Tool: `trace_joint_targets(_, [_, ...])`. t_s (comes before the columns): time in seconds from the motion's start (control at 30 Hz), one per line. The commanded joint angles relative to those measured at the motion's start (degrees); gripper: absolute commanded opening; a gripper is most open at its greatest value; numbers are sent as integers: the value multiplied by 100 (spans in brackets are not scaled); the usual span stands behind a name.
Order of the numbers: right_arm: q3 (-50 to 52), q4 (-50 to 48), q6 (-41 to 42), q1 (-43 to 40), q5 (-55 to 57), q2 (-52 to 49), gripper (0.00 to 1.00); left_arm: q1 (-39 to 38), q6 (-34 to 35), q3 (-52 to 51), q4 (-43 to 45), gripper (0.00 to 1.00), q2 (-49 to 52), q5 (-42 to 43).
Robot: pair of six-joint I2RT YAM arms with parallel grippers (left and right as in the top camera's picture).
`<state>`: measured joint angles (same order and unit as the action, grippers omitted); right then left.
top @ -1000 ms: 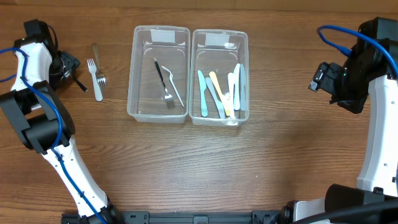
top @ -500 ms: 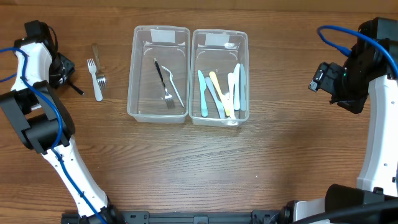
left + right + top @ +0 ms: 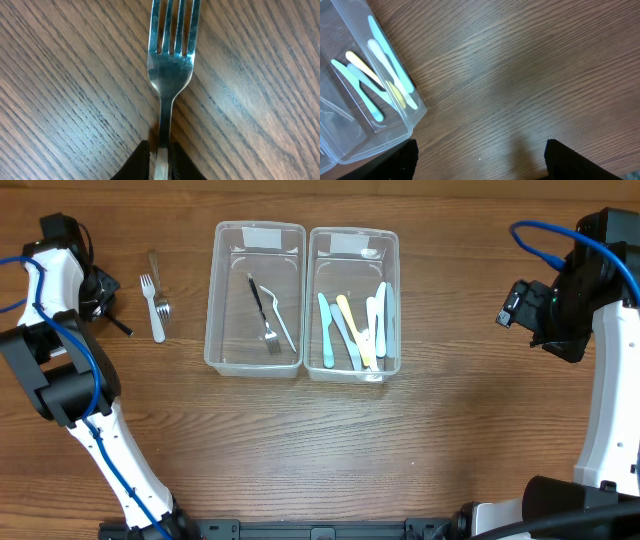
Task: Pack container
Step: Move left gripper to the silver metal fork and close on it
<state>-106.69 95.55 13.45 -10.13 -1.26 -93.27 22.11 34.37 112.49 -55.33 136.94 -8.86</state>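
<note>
Wood table [image 3: 400, 450]; left hand [image 3: 161, 156] clamped on metal fork [image 3: 170, 70] handle.

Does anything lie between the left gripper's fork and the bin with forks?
Yes. From overhead, a white fork and a metal fork lie flat on the table between the left gripper and that bin. Lifting the held fork should probably clear them.

Two containers side by side, touching, mid worktop [image 3: 330, 450] toward far edge. Left container [image 3: 212, 290]: forks [image 3: 270, 315] inside. Right container [image 3: 397, 300]: knives [image 3: 350, 330] inside. Loose forks [image 3: 156, 305] left of left container. Left end effector [image 3: 160, 152] near left edge, astride fork [image 3: 170, 65] handle. Right end effector [image 3: 485, 162] near right edge, well apart from containers.
</note>
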Motion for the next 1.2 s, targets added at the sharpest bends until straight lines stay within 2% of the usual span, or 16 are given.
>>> trace_joint_targets(0.0, [-13,-15,-24,-2,9,59,83,-44,-11,-20,-46,14,79,-74])
trace_joint_targets(0.17, [-13,13,-24,-2,9,59,83,-44,-11,-20,-111,12,79,-74])
trace_joint_targets(0.23, [-13,17,-24,-2,9,59,83,-44,-11,-20,-125,5,79,-74])
trace_joint_targets(0.3, [-13,17,-24,-2,9,59,83,-44,-11,-20,-122,4,79,-74])
trace_joint_targets(0.33, [-13,20,-24,-2,9,59,83,-44,-11,-20,-125,10,79,-76])
trace_joint_targets(0.4, [-13,20,-24,-2,9,59,83,-44,-11,-20,-125,31,79,-74])
trace_joint_targets(0.43, [-13,22,-24,-2,9,59,83,-44,-11,-20,-125,31,79,-74])
trace_joint_targets(0.47, [-13,22,-24,-2,9,59,83,-44,-11,-20,-125,25,79,-74])
trace_joint_targets(0.53, [-13,26,-24,-2,9,59,83,-44,-11,-20,-142,24,79,-74])
trace_joint_targets(0.6, [-13,42,-24,-2,9,59,83,-42,-11,-20,-146,35,83,-74])
trace_joint_targets(1.03, [-13,81,-24,-2,9,59,83,-50,-9,-24,-245,31,280,-72])
trace_joint_targets(1.13, [-13,81,-24,-2,9,59,83,-48,-11,-24,-260,21,280,-55])
trace_joint_targets(1.17, [-13,81,-24,-2,9,59,83,-48,-11,-24,-278,12,278,-55])
